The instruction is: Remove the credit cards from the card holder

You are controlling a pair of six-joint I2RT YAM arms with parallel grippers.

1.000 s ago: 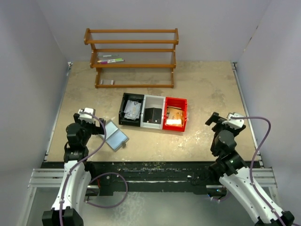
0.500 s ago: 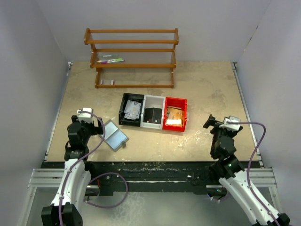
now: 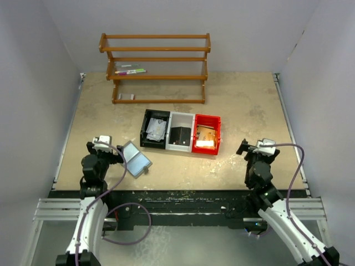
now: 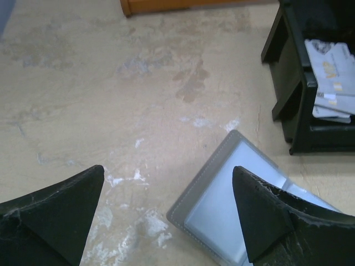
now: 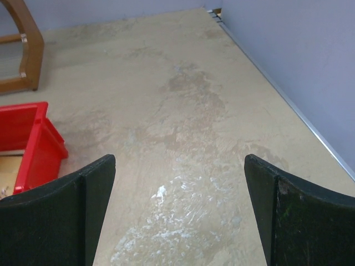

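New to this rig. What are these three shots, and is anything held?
Two robot arms at the near edge of a table. One picture looks down from above and behind them. The other two come from wrist cameras, so the black wedges are each arm's own fingers. The left gripper is open at the edge of an unfolded grey card holder. The right gripper is open over the tabletop. Also: a row of black, white and red bins, cards in the black one, and a wooden rack. Nothing is held.

Gold lettering on grey card (image 4: 330,60) in black bin (image 4: 285,75), seemingly "VIP", too blurred to confirm, nothing else legible
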